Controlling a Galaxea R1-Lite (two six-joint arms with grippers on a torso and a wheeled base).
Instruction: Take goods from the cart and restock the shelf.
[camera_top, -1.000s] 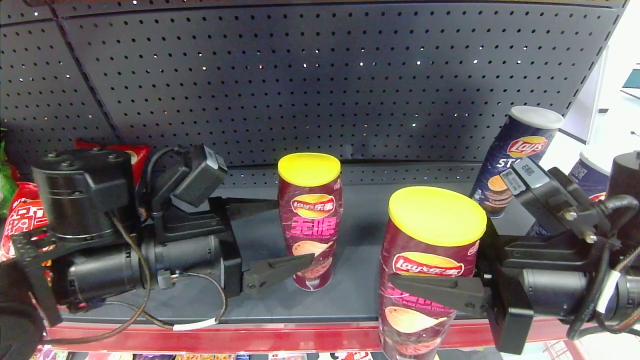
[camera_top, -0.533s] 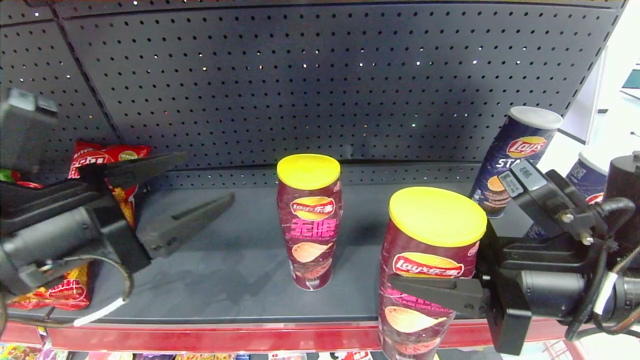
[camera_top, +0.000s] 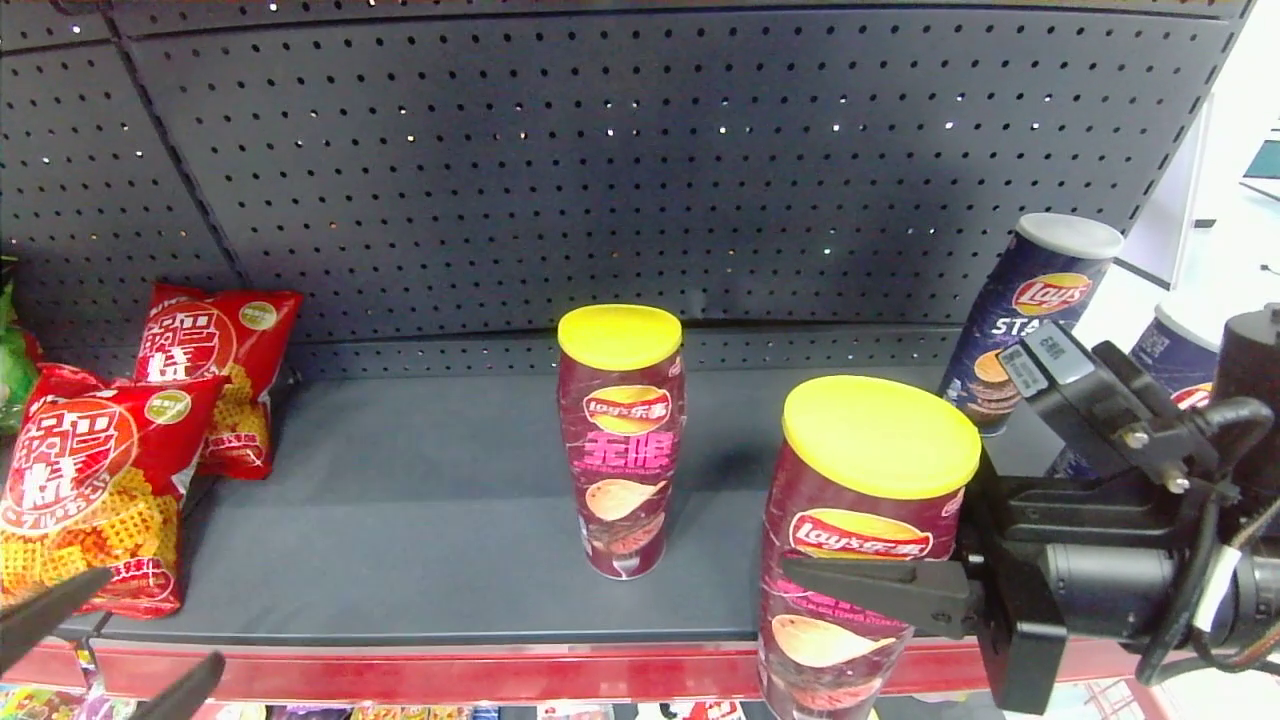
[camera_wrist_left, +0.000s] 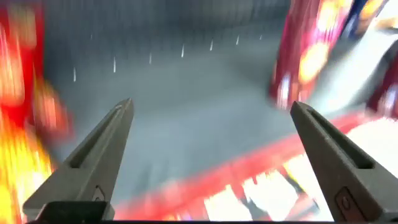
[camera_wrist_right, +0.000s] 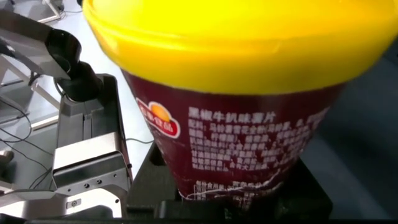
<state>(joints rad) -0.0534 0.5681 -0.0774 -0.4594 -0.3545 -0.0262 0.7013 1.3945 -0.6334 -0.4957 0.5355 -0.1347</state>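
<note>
A maroon chip can (camera_top: 622, 440) with a yellow lid stands upright in the middle of the dark shelf (camera_top: 400, 520). My left gripper (camera_top: 120, 650) is open and empty at the lower left, in front of the shelf's red front edge (camera_top: 450, 675). In the left wrist view my left gripper (camera_wrist_left: 211, 124) has its fingers (camera_wrist_left: 93, 162) spread wide, with the standing can (camera_wrist_left: 305, 56) blurred beyond. My right gripper (camera_top: 860, 580) is shut on a second maroon can (camera_top: 860, 520), held upright at the shelf's front edge. Its yellow lid (camera_wrist_right: 236, 31) and body (camera_wrist_right: 249, 137) sit close to the right wrist camera.
Two red snack bags (camera_top: 215, 370) (camera_top: 85, 500) lie at the shelf's left end. Two blue chip cans (camera_top: 1030, 310) (camera_top: 1180, 360) stand at the back right, behind my right arm. A perforated back panel (camera_top: 640, 170) closes the shelf. Bare shelf lies between the bags and the standing can.
My left arm has pulled back from the standing can, down and to the left off the shelf, uncovering the snack bags. The right arm and its can have stayed put.
</note>
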